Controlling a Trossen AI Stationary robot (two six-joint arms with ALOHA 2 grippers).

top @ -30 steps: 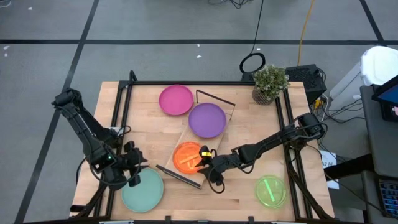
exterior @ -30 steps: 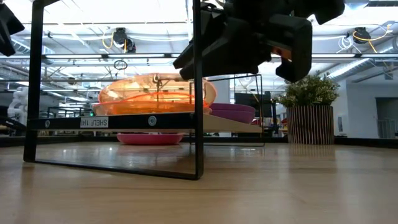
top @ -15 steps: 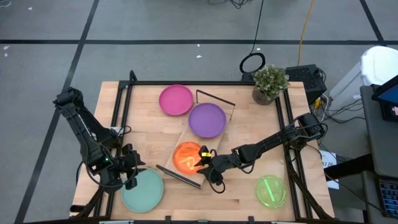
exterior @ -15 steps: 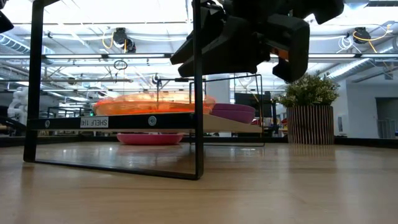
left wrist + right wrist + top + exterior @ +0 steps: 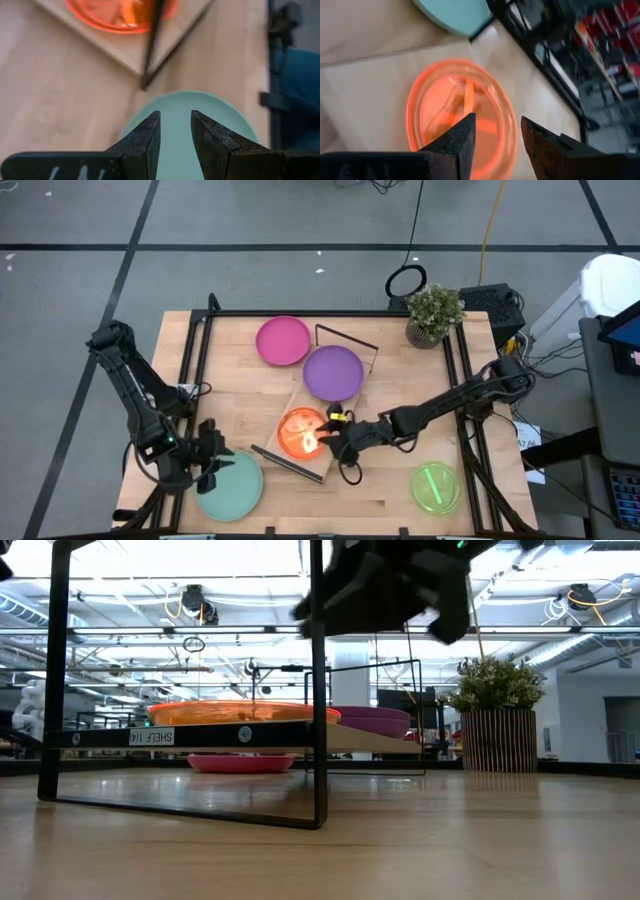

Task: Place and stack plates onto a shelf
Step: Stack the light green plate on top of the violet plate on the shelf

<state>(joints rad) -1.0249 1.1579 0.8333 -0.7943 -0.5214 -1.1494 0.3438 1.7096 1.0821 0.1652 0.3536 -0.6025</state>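
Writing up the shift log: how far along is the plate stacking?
Done: purple plate and orange plate lie on the shelf. In hand: right end effector open above the orange plate; left end effector open over the mint plate. Left: mint, magenta, lime plates.

small white label reading "SHELF" (trailing characters unclear), on the shelf (image 5: 190, 736) front edge

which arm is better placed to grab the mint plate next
Left. The left gripper hangs open right at the mint plate, which shows between the fingers in its wrist view. The right gripper is open by the orange plate on the shelf.
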